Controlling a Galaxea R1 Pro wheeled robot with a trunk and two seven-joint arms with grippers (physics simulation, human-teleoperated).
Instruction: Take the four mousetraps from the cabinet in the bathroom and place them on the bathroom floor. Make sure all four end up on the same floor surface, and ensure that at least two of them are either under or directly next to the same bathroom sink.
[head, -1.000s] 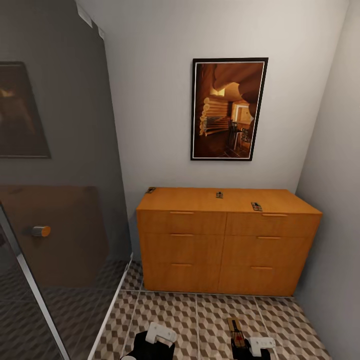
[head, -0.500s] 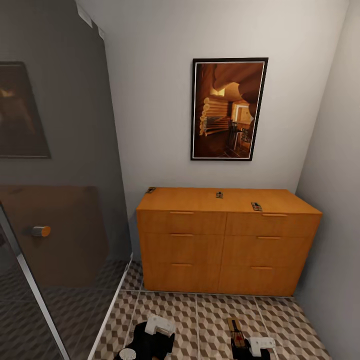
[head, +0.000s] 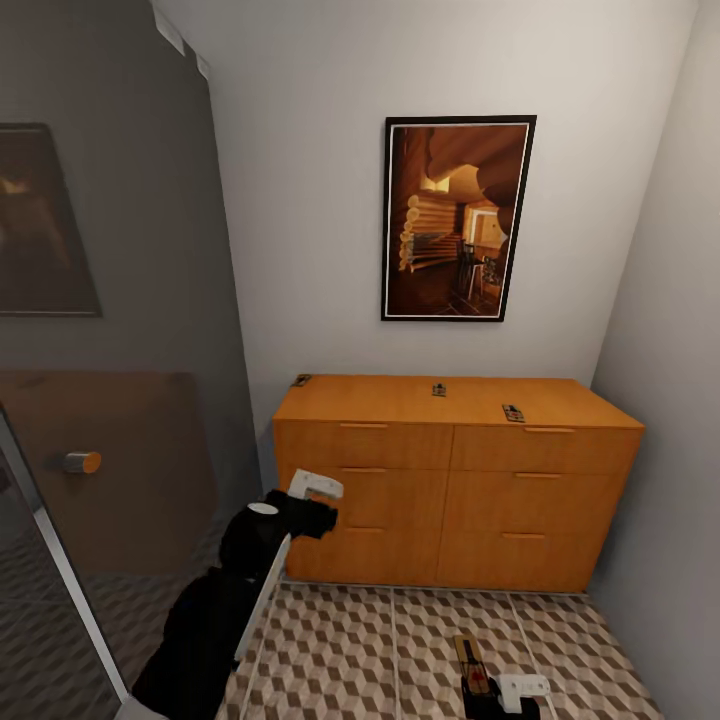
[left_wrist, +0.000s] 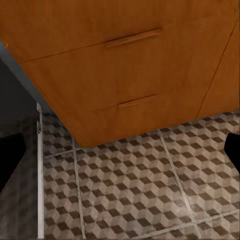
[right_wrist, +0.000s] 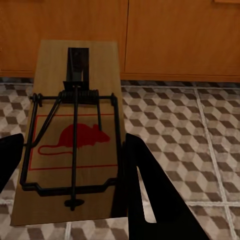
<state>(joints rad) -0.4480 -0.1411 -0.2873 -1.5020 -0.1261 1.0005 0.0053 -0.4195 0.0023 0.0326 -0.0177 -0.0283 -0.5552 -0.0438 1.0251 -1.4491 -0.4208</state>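
Note:
Three mousetraps lie on top of the orange-brown cabinet (head: 455, 500): one at the left corner (head: 300, 380), one mid-back (head: 439, 390), one right of centre (head: 513, 412). A fourth mousetrap (head: 470, 660) hangs low over the cube-patterned bathroom floor (head: 380, 640), my right gripper (head: 492, 690) shut on it. In the right wrist view this mousetrap (right_wrist: 75, 100), with black wire and a red mouse mark, sits between the black fingers (right_wrist: 150, 200). My left gripper (head: 316, 490) is raised before the cabinet's left drawers and stands open, its fingers (left_wrist: 10, 155) wide apart with nothing between. The sink is out of view.
A dark glass shower screen (head: 120, 400) with a round knob (head: 80, 462) stands at the left, close to my left arm. A framed picture (head: 457, 218) hangs above the cabinet. The side wall (head: 670, 420) closes the right.
My left arm has risen from the bottom of the view to the height of the cabinet's middle drawers. The right gripper and its mousetrap have stayed in place.

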